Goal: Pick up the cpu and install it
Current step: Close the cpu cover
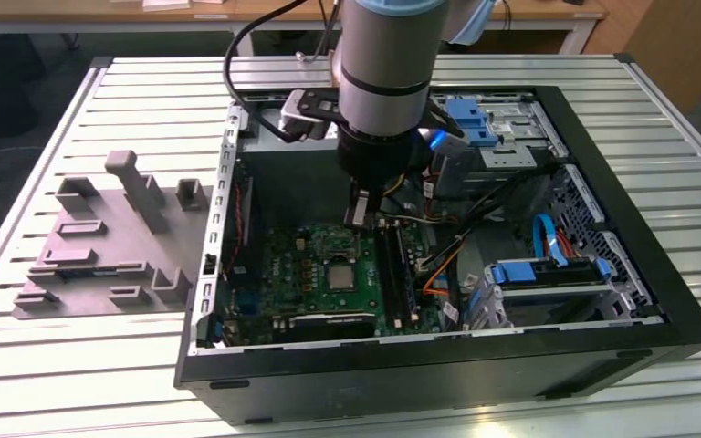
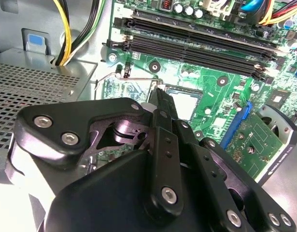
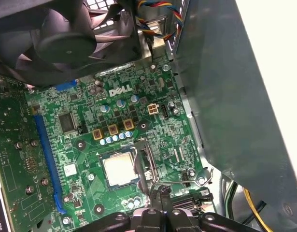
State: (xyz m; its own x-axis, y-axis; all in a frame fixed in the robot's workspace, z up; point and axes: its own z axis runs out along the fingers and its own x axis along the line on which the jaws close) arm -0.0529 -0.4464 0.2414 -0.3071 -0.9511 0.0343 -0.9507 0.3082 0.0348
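The cpu is a small square chip with a silvery top. It lies flat in the metal-framed socket on the green motherboard, and it also shows in the second wrist view and in the exterior view. My gripper hangs inside the open computer case, a little above the board and just beside the socket. Its black fingers stand close together with nothing between them. The fingertips hover near the socket's thin wire lever.
Black memory slots run beside the socket. A blue slot, a black fan, yellow and black cables and a perforated metal box crowd the board. A grey fixture block lies outside the black case.
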